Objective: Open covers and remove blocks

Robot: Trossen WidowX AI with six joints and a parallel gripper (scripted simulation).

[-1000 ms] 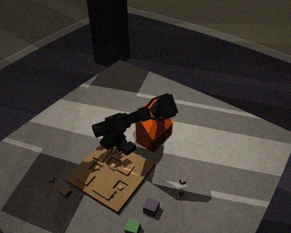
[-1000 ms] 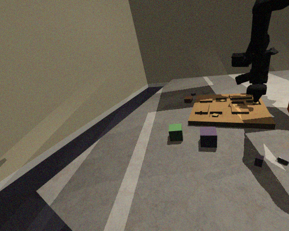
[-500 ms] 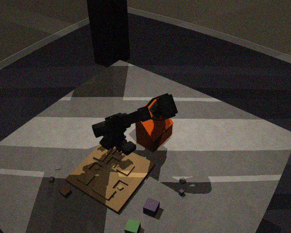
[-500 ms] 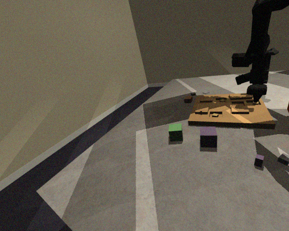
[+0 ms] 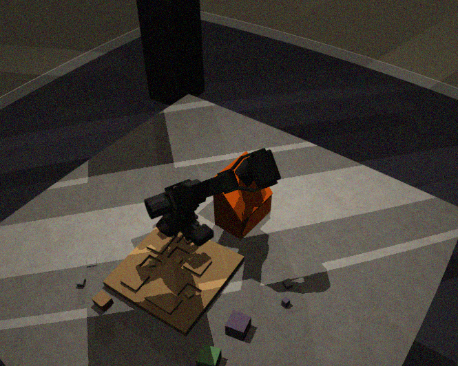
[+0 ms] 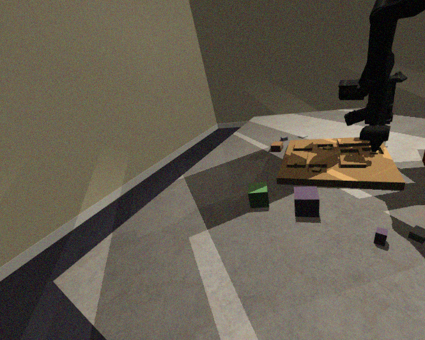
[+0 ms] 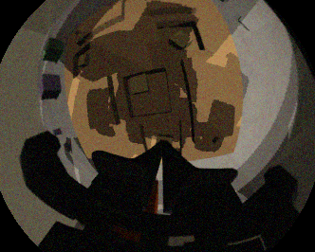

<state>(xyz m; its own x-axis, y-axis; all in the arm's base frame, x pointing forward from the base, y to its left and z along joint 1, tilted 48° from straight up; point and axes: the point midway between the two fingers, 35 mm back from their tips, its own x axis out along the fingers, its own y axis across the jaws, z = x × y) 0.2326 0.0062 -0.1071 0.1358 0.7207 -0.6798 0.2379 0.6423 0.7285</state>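
The tan puzzle board (image 5: 223, 255) (image 6: 384, 170) (image 7: 214, 85) lies flat, partly in shadow. Raised covers show on it, one cover (image 5: 200, 269) right of the centre. L-shaped recesses stand open beside some covers. A small block (image 5: 189, 293) (image 6: 316, 169) (image 7: 82, 60) sits in one well, a second block (image 5: 149, 263) (image 7: 179, 39) in another, and a third block (image 7: 138, 83) in the middle well. My gripper (image 6: 376, 150) (image 7: 162, 142) is shut and empty, low over the board's edge nearest the arm's base. What lies under its tips is hidden. Shadow obscures how far each cover stands open.
Beside the board lie an orange-tan block (image 5: 102, 300) (image 6: 277, 147), a purple cube (image 5: 237, 323) (image 6: 306, 201) (image 7: 51, 85), a green cube (image 5: 210, 356) (image 6: 258, 196) (image 7: 53, 49), a small purple cube (image 5: 285, 302) (image 6: 380, 236) and small dark pieces. The orange arm base (image 5: 242, 216) stands behind.
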